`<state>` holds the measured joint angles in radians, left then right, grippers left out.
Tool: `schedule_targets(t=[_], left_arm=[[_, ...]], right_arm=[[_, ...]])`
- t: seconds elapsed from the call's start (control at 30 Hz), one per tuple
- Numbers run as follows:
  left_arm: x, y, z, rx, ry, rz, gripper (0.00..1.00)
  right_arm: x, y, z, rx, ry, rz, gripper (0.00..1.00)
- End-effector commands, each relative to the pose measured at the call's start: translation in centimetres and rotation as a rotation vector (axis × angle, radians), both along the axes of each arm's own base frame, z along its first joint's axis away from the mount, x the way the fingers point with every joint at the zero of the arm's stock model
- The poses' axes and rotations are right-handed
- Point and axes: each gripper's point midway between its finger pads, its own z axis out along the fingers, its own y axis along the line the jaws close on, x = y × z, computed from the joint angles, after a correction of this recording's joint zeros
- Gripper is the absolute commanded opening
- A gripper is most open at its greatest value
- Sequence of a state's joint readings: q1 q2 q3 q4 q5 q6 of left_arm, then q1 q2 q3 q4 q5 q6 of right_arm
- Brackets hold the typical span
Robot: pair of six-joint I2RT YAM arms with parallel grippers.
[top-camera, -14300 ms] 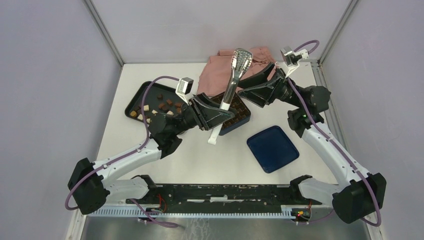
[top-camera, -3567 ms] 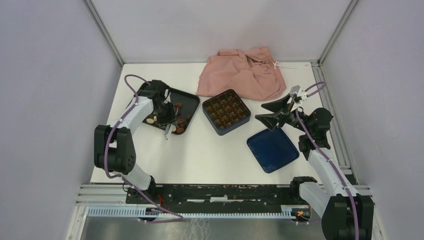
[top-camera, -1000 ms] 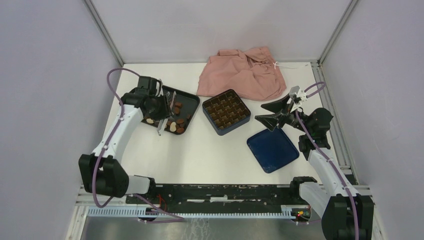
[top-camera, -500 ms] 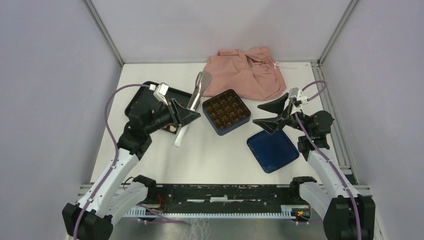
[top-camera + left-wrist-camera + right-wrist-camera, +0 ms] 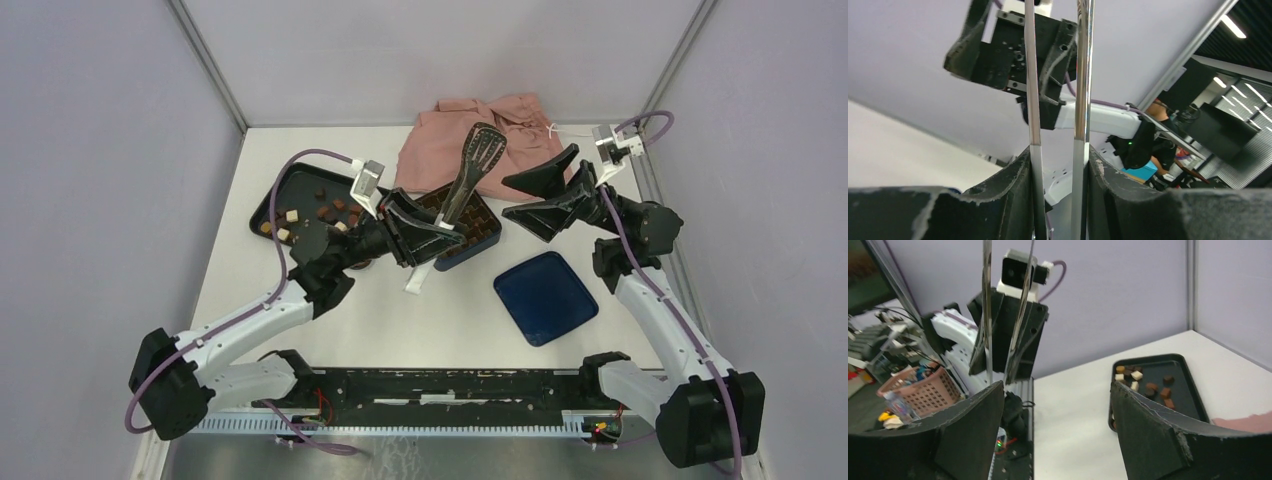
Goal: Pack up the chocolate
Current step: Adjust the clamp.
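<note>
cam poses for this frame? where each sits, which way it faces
Top external: above and behind the bases, looking down on the table; both arms show.
Left wrist: on the left gripper, looking up along the tongs it clamps; own fingers at bottom.
Right wrist: on the open right gripper, facing the left arm and black tray; own fingers frame it.
Shared: tongs in all three.

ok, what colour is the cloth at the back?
The cloth is plain dusty pink; top external view.

Your left gripper (image 5: 448, 243) points toward 3 o'clock, clamped on the tongs (image 5: 470, 170); your right gripper (image 5: 505, 196) faces 9 o'clock, jaws spread wide.
</note>
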<state>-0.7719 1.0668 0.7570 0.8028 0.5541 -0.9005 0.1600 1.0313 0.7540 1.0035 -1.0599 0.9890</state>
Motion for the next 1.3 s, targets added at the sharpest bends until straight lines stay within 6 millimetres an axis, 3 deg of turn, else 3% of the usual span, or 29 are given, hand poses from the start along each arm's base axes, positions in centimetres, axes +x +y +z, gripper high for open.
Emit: schedule_targets(t=[0.0, 0.33, 0.77, 0.9, 1.1, 1.17, 1.27], left_arm=[[-2.8, 0.7, 6.8, -0.229, -0.132, -0.05, 0.02], [-3.2, -1.7, 6.8, -0.232, -0.119, -0.081, 0.02], [-2.8, -5.4, 5.4, -0.145, -0.107, -0.089, 0.03], [-2.5, -6.2, 4.6, -0.099, -0.111, -0.083, 0.03], [-1.7, -7.2, 3.0, -0.02, -0.12, -0.045, 0.08], [-1.4, -7.3, 2.5, -0.002, -0.121, -0.023, 0.15], [-0.9, -6.9, 2.3, -0.007, -0.132, 0.029, 0.33]], right_arm=[[-1.6, 0.5, 5.1, 0.133, 0.043, 0.068, 0.82], [-2.9, 1.5, 6.4, 0.137, 0.049, 0.117, 0.79], [-2.6, 2.2, 7.1, 0.123, 0.048, 0.116, 0.72], [-2.2, 2.3, 7.2, 0.125, 0.061, 0.112, 0.59], [-1.9, 2.4, 7.2, 0.133, 0.103, 0.12, 0.11], [-1.9, 2.4, 7.2, 0.146, 0.128, 0.126, 0.01], [-2.2, 2.3, 7.1, 0.177, 0.176, 0.15, 0.0]])
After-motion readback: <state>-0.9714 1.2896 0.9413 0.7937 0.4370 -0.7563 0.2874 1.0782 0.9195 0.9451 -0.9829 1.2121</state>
